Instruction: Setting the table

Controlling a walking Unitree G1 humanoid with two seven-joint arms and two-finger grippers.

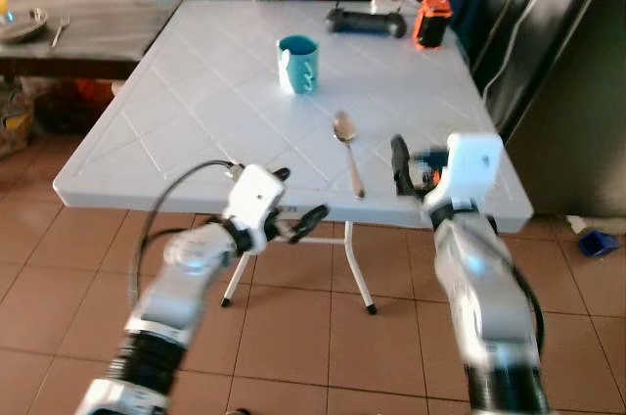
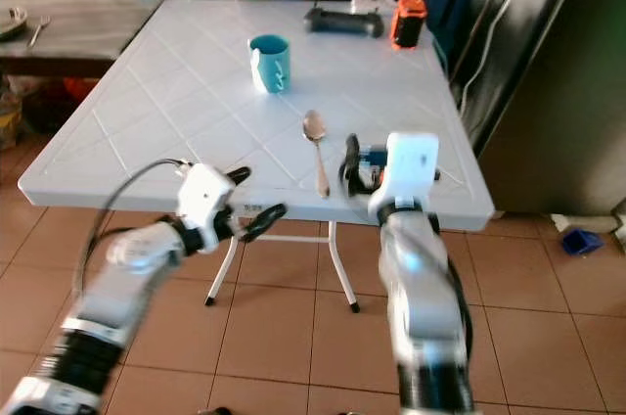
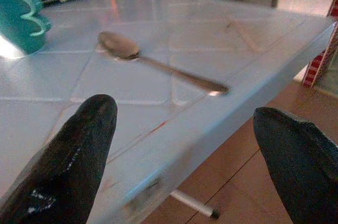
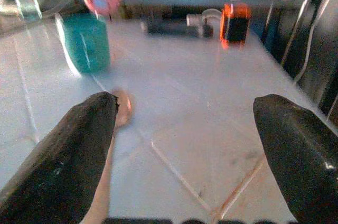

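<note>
A teal mug [image 1: 298,65] stands upright on the white plastic table [image 1: 196,102], toward the middle. A metal spoon [image 1: 347,149] lies nearer the front edge, bowl pointing toward the mug. My left gripper [image 1: 302,192] hovers open just off the table's front edge, left of the spoon handle; between its fingers [image 3: 79,150] the spoon [image 3: 153,63] lies ahead. My right gripper [image 1: 413,165] is open over the front right part of the table, just right of the spoon; its fingers [image 4: 79,145] frame the black device and orange-black box at the far edge. Both grippers are empty.
A black device [image 1: 366,22] and an orange-black box [image 1: 432,22] sit at the table's far edge. A wooden table [image 1: 88,23] with a metal plate [image 1: 22,25] stands at the back left. Dark cabinet [image 1: 577,72] on the right; blue object [image 1: 597,242] on the tiled floor.
</note>
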